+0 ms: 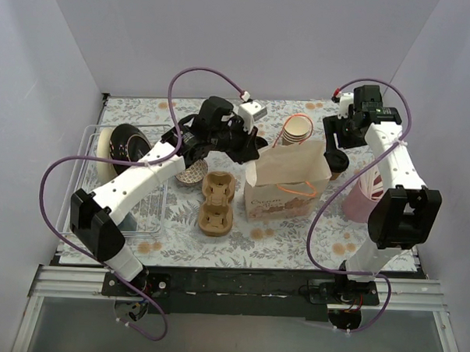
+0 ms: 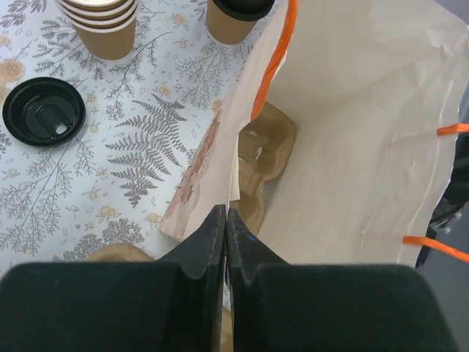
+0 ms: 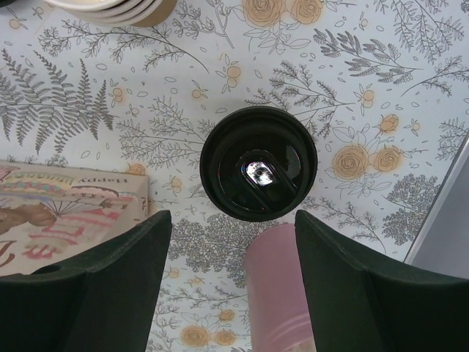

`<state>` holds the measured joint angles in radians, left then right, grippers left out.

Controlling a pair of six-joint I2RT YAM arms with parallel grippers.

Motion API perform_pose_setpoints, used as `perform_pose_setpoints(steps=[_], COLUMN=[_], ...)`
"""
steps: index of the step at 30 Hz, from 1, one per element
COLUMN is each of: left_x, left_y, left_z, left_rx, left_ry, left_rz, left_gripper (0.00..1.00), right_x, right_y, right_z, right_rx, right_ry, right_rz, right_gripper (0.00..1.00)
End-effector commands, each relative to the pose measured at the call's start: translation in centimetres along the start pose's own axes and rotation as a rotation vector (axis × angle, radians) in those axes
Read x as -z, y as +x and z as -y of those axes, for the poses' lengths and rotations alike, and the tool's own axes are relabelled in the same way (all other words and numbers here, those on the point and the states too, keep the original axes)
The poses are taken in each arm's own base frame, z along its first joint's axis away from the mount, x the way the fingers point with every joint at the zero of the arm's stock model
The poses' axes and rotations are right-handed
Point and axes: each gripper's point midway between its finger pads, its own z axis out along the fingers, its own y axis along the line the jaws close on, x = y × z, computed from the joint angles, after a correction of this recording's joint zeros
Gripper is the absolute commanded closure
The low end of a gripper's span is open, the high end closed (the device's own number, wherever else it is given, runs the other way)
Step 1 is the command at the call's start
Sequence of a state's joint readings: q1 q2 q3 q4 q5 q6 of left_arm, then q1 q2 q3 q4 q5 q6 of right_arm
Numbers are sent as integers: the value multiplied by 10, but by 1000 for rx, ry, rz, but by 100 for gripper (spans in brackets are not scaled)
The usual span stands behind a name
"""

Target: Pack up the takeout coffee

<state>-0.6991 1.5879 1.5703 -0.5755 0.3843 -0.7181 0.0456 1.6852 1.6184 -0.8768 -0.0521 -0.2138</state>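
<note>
The takeout coffee [image 3: 258,165] stands upright on the surface [image 1: 295,239], toward its far right corner and just beside the far right corner of the paper bag [image 1: 285,182]. The right hand [image 3: 231,220] hangs directly above the cup with its jaws spread wide. It grips nothing, and the round black lid shows between the two fingers. A pink object [image 3: 275,286] sits close to the cup on the side toward the right edge and the near edge, leaving only a narrow strip of surface between them. On the cup's other side, a stack of lidless cups [image 1: 297,130] stands beyond the bag's far edge, apart from the coffee.

The left hand [image 2: 226,220] is closed tight, pinching the bag's rim at its far left corner, and the bag's mouth stands wide open. Orange handles hang at the rim. Inside, a cup carrier [image 2: 264,143] lies low against the wall on the pinched side, and the rest of the interior shows pale paper.

A second carrier [image 1: 217,204] lies on the surface just left of the bag, near the middle. A loose black lid [image 2: 44,110] lies flat on the surface outside the bag, apart from the stacked cups.
</note>
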Motion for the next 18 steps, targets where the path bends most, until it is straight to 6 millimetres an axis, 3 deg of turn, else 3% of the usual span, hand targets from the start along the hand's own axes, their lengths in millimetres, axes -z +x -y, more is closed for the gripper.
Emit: perform_pose_setpoints(steps=[1,8,12,18], left_x=[26,49,63,77], left_y=[-23,-18,-32,-31], left_z=[16,23,25,32], left_rx=[-184,-335,-420,-459], left_ry=[13,30,7,6], left_rz=[99,148,213,281], left_gripper=[100,100,100,100], right_x=[-1,-15,-23,-26], right_y=[-3,3,4,10], right_z=[5,4,8,5], right_rx=[38,75,75,73], right_ry=[6,-22,-13,-25], right_rz=[-10,-52,-80,-92], right_gripper=[23,22,22,22])
